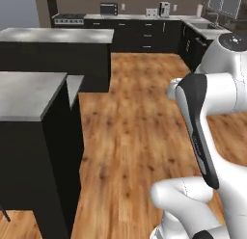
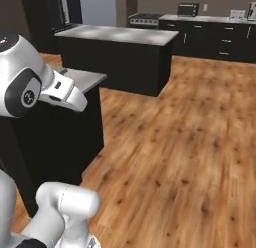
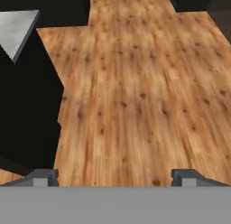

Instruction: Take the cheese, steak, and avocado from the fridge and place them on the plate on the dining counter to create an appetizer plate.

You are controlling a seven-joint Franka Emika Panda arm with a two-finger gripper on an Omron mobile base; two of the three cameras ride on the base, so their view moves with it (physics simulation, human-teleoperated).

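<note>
My gripper (image 3: 115, 177) is open, its two dark fingertips (image 3: 43, 175) wide apart with nothing between them, and it looks down on bare wooden floor (image 3: 135, 92). The dining counter (image 1: 26, 93), with a pale grey top and black base, stands close on the left. Its corner (image 3: 16, 26) shows in the hand view, and it also sits behind my arm (image 2: 85, 78) in the right base view. Cheese, steak, avocado, fridge and plate are out of view.
A shorter island (image 1: 53, 35) with a grey top stands beyond the dining counter. Black cabinets with a stove (image 1: 70, 17), microwave (image 1: 108, 9) and sink (image 1: 205, 26) line the back wall. Wide wooden floor (image 1: 135, 122) runs between them.
</note>
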